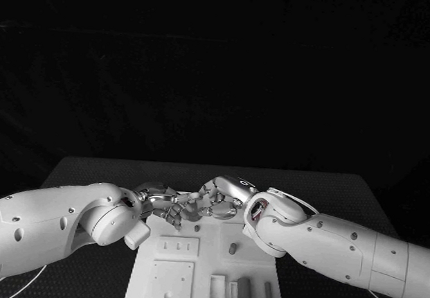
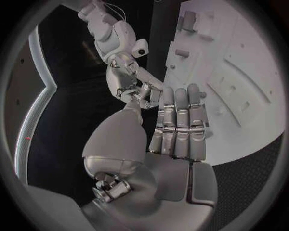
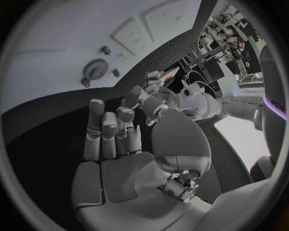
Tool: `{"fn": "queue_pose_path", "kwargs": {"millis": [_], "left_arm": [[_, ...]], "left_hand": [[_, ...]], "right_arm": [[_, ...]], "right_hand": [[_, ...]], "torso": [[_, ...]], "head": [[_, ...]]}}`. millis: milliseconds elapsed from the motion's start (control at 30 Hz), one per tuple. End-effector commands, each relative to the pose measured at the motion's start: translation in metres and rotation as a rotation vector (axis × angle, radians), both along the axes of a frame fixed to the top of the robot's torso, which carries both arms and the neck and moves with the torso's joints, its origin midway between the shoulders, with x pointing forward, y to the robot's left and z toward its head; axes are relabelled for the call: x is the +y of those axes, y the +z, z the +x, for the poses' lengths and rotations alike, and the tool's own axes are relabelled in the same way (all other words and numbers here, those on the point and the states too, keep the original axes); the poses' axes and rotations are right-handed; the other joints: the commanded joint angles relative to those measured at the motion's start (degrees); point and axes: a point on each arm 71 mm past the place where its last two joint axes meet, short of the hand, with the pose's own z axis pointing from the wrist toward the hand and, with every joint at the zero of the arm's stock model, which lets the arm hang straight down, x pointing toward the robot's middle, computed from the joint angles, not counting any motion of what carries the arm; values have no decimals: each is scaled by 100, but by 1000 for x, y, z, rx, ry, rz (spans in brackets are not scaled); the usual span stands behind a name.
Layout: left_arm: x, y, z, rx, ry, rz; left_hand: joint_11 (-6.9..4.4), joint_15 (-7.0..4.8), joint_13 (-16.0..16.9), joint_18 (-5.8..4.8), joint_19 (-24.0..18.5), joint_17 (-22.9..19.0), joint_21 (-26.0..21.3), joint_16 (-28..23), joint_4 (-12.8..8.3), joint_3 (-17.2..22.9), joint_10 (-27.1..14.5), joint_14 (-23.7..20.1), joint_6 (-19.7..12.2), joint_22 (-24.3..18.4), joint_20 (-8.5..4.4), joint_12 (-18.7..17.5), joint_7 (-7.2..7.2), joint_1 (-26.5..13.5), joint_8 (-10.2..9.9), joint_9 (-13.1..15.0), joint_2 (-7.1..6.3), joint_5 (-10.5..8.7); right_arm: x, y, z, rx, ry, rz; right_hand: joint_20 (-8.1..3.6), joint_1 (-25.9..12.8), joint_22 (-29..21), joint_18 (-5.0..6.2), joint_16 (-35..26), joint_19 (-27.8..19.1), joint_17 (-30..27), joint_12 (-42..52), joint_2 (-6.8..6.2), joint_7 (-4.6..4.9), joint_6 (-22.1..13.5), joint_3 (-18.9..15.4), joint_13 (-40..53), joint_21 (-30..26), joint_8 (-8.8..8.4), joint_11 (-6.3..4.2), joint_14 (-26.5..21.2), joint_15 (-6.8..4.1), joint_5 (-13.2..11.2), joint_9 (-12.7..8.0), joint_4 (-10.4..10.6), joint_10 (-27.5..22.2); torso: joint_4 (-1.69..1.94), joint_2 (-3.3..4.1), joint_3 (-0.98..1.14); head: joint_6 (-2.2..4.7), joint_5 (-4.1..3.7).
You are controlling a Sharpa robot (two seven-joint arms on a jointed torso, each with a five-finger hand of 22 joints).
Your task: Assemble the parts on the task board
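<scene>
Head camera looks down; wrist cameras sit close behind the hands — all share the task board (image 1: 205, 273).

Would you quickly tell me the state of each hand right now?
Left silver hand: open, fingers straight, holding nothing.
Right silver hand: partly closed, fingers bent, most likely holding something small.

Left hand (image 2: 177, 127), fingers straight and together, over the task board (image 2: 241, 72), right hand (image 2: 129, 82) just beyond.

Two glossy white robot arms with rounded, bulbous shells dotted by small dark screw holes. Each ends in a silver metal hand, the left hand (image 1: 163, 204) and right hand (image 1: 221, 198), built of segmented, jointed fingers. Thin pale cables trail beneath each forearm behind the hands.
</scene>
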Motion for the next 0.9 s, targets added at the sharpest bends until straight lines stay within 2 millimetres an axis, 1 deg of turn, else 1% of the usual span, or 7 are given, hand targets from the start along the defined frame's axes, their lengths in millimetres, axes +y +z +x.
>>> {"fn": "queue_pose_path", "kwargs": {"millis": [33, 67, 233, 367, 500, 567, 900], "left_arm": [[-4, 0, -1, 12, -15, -12], [-5, 0, -1, 11, -11, -11], [-6, 0, -1, 12, -9, -9], [-6, 0, -1, 13, -9, -8], [-7, 0, -1, 8, -7, -8], [-8, 1, -1, 4, -6, -9], [-12, 1, -2, 8, -18, -10]], "left_hand": [[-24, -26, 17, 79, -5, 5, 10, 31, 5, 24, -14, -6, 27, 11, -28, 13, 7, 76, -32, 7, 3, -24], [-21, -24, 32, 76, -10, 3, 8, 31, 5, 20, -21, -13, 20, 18, -27, 5, 12, 107, -41, 6, 0, -24], [34, 21, 71, 48, -115, -37, -57, -24, 6, -8, -141, -125, -83, 21, 6, -83, 68, 220, -123, -16, -1, -24], [52, 37, 98, 43, -146, -54, -81, -37, 5, -25, -175, -151, -113, 26, 21, -118, 87, 269, -150, -18, 7, -24], [59, 43, 109, 41, -158, -63, -91, -43, 5, -36, -188, -163, -122, 28, 27, -132, 93, 288, -159, -18, 2, -24], [64, 48, 116, 39, -163, -68, -97, -46, 11, -48, -195, -168, -126, 29, 33, -141, 97, 275, -163, -18, -2, -24], [66, 53, 138, 43, -164, -76, -105, -46, 8, -78, -195, -170, -127, 35, 36, -154, 100, 250, -169, -13, -4, -26]], "right_arm": [[3, 0, -1, 2, 15, -14], [3, 0, -2, 1, 17, -13], [5, 0, -3, 2, 22, -12], [7, 0, -3, 4, 25, -11], [9, 0, -3, 5, 28, -10], [10, 0, -3, 5, 30, -9], [16, 0, -4, 8, 40, -7]], "right_hand": [[-7, 12, 107, 44, 23, 28, 7, 34, -51, 70, 123, -5, 9, 35, 29, 2, 3, -30, 0, 98, 13, 21], [-7, 11, 107, 44, 23, 29, 7, 35, -51, 70, 123, -5, 10, 35, 29, 2, 3, -30, 0, 98, 13, 21], [-7, 8, 106, 44, 24, 29, 8, 35, -52, 70, 125, -5, 10, 36, 28, 2, 3, -30, 0, 99, 15, 20], [-7, 0, 106, 44, 25, 29, 8, 37, -52, 70, 126, -6, 12, 37, 27, 2, 2, -30, -1, 99, 18, 19], [-7, -4, 105, 44, 26, 29, 8, 38, -52, 70, 127, -7, 13, 38, 26, 2, 1, -30, 0, 100, 19, 19], [-7, -6, 105, 44, 26, 29, 8, 38, -51, 70, 128, -7, 14, 38, 26, 2, 1, -30, 0, 100, 20, 18], [-7, -22, 103, 44, 28, 27, 8, 41, -46, 67, 143, -5, 17, 39, 29, 0, -2, -30, 0, 105, 24, 16]], "torso": [[-2, 1, -1], [-1, 2, -2], [-5, -5, 5], [-8, -1, 8], [-12, 1, 7], [-12, 3, 7], [-4, 0, -1]], "head": [[-5, 3], [-7, 4], [-12, 18], [-14, 23], [-8, 25], [3, 44], [-15, 50]]}}
